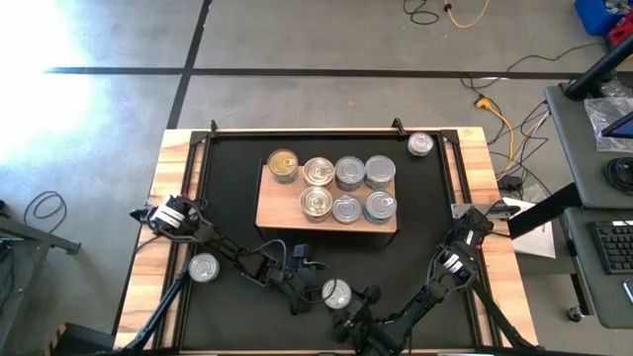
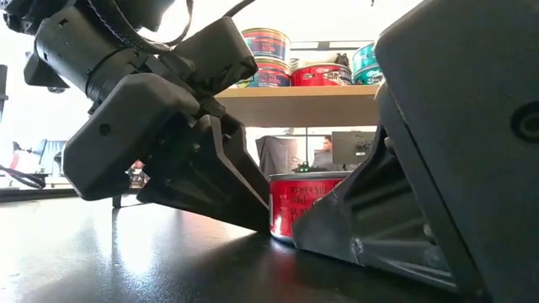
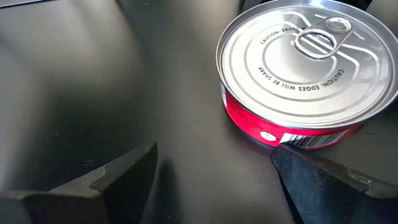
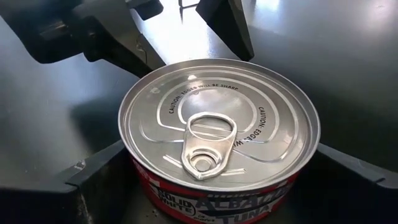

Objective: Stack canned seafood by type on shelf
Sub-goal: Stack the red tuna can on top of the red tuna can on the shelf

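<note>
Tins crowd the shelf already: seven lids show from above, in two rows, and the low view shows at least some of them stacked two high. Three more sit off it on the black mat: one at the far right corner, one at the near left, and the red-labelled tin at the near middle, where both arms meet. The right gripper straddles that tin, fingers spread to either side and not yet clamped. The left gripper sits just beside it on the left, fingers apart, holding nothing. My read: well past halfway, with this tin to lift and place with its kind, then two more to fetch.
</note>
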